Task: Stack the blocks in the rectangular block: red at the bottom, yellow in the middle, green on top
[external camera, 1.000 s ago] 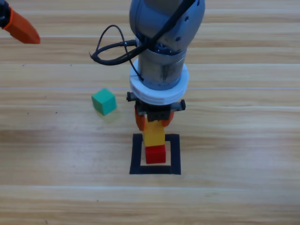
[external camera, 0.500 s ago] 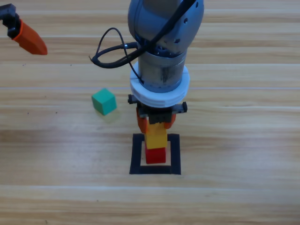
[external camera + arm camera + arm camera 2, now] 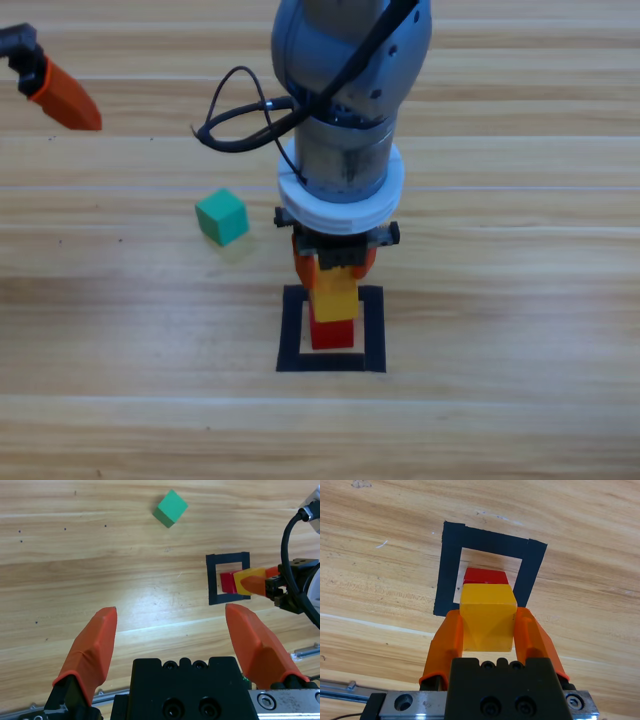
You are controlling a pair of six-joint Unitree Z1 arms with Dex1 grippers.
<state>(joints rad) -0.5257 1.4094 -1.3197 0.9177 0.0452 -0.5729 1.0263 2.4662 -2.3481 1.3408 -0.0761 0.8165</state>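
Observation:
In the high view my right gripper [image 3: 334, 272] hangs over the rectangular block [image 3: 292, 332], a black tape outline, and is shut on the yellow cube [image 3: 334, 298]. The yellow cube sits directly over the red cube [image 3: 333, 335], which lies inside the outline; I cannot tell whether they touch. In the right wrist view the right gripper [image 3: 487, 616] clasps the yellow cube [image 3: 487, 611] on both sides, with the red cube [image 3: 486, 575] just beyond it. The green cube [image 3: 221, 216] lies on the wood left of the outline. My left gripper [image 3: 62, 95] waits open at the top left.
The right arm's black cable [image 3: 232, 120] loops out to its left, above the green cube. In the left wrist view the left gripper [image 3: 171, 611] looks across bare wood toward the green cube [image 3: 170, 508] and the tape outline [image 3: 215, 580].
The right gripper has come down a little with the yellow cube, closer over the red one. The left gripper has shifted slightly right and down from the top left corner.

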